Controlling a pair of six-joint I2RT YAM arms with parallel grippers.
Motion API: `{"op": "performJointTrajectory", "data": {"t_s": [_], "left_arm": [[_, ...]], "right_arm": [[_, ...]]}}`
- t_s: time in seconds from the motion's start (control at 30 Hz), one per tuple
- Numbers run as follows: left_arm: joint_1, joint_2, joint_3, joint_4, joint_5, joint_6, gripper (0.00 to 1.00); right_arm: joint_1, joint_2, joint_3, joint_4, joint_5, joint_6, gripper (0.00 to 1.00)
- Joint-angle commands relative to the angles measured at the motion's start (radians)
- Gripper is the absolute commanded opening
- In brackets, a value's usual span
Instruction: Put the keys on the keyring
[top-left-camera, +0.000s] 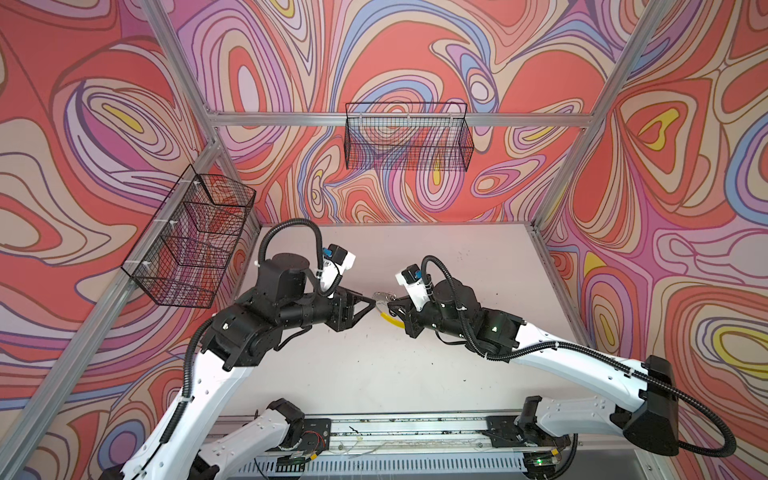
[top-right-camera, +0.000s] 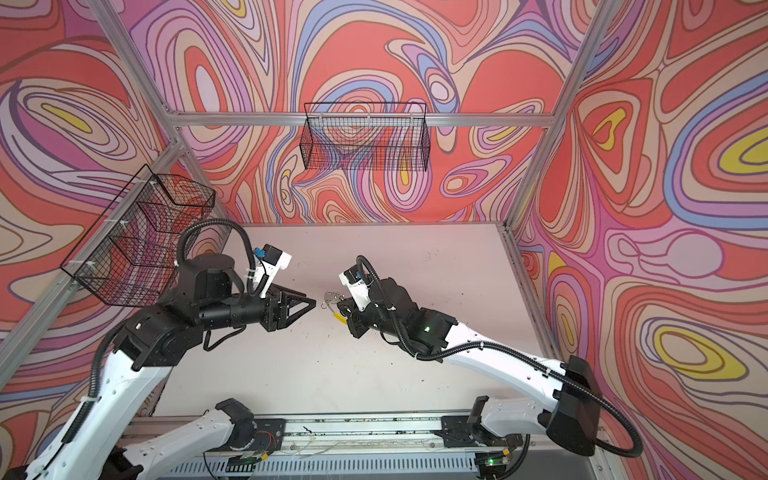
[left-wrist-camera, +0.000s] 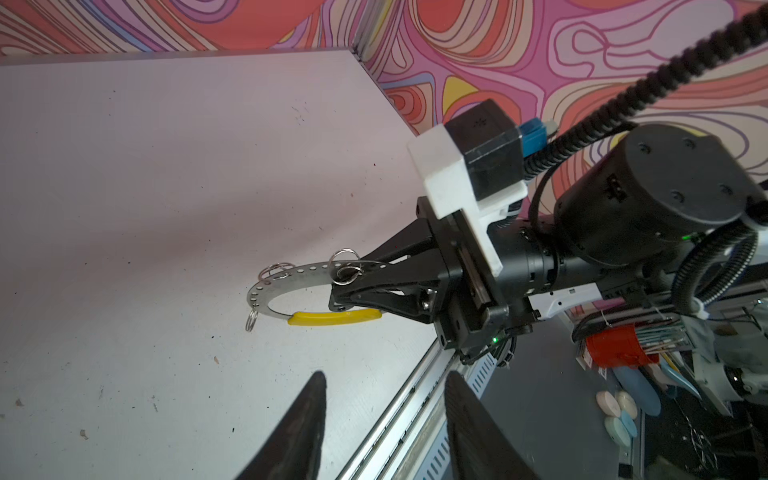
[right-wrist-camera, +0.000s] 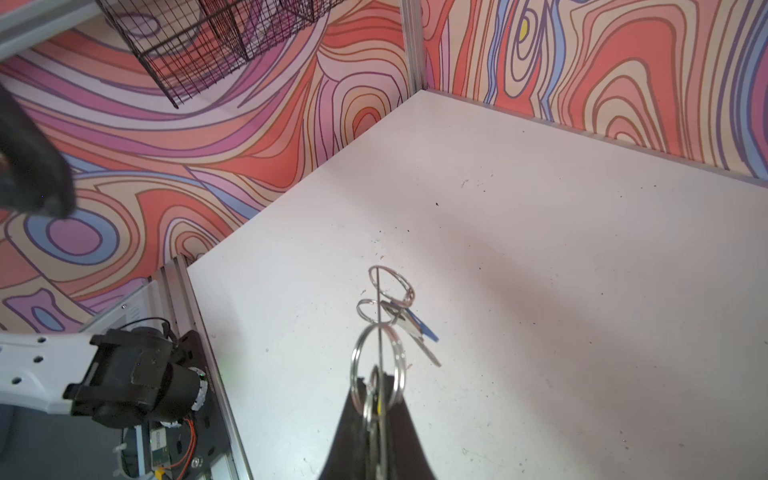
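Keyring hangs above the counter, turned edge-on to my right wrist camera. My right claw is clamped on the keyring just beside its yellow sleeve. I see a key with a blue tag dangling next to the keyring's wire loops, off the counter. My left claw faces the keyring from close by without touching it, fingers spread apart and gripping nothing.
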Motion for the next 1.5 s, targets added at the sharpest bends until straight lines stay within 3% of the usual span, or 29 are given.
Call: {"op": "performJointTrajectory", "data": {"t_s": [0.0,0.1,0.43,0.9,1.23,1.47], "left_arm": [[0.002,-0.037,-0.171,0.309,-0.041,-0.209,0.46],[-0.003,-0.057,-0.277,0.475,-0.044,-0.321,0.43],[-0.006,0.0,-0.354,0.639,0.007,-0.441,0.43],[-0.029,0.048,-0.361,0.714,0.054,-0.481,0.4],[-0.035,0.054,-0.361,0.746,0.075,-0.49,0.23],[-0.035,0.063,-0.338,0.698,0.032,-0.458,0.08]], "right_arm": [[0.002,-0.031,-0.033,0.159,-0.035,0.129,0.0],[0.002,-0.047,-0.061,0.203,-0.019,0.142,0.0],[0.001,-0.025,-0.054,0.195,0.015,0.097,0.0],[0.0,-0.019,-0.055,0.205,0.016,0.084,0.0],[0.001,-0.011,-0.058,0.215,0.019,0.085,0.0],[0.002,-0.011,-0.057,0.21,0.022,0.085,0.0]]}}
